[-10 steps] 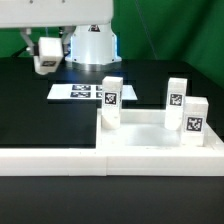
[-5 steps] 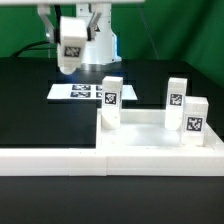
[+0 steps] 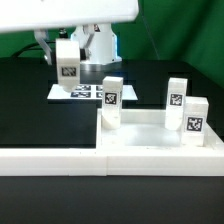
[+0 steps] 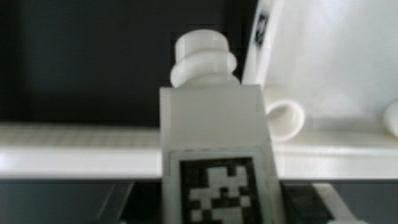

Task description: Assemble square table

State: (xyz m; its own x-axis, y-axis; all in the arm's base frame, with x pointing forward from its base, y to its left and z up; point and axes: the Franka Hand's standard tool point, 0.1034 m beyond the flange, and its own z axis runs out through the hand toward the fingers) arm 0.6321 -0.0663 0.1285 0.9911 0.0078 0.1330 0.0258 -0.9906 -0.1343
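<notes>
The fourth leg [image 3: 67, 68] is in the air, carried by the gripper [image 3: 66, 50] above the bare black table left of the tabletop. The claw is clamped on its upper part. The wrist view shows the leg [image 4: 217, 130] hanging with its threaded peg pointing away and its tag facing the camera.

The square tabletop [image 3: 150, 135] lies inverted against the long white border wall [image 3: 50, 160], on the exterior view's right of the marker board. Three legs already stand in its corners: one [image 3: 111, 100] at the corner nearest the marker board, one [image 3: 177, 100] at the far corner, and one [image 3: 194, 120] toward the camera.

Change over the last second: the leg has swung from the exterior view's far left toward the marker board, now hanging upright.

Judgement: transport phase for the last leg. The remaining open corner appears to be the near one by the border wall.
</notes>
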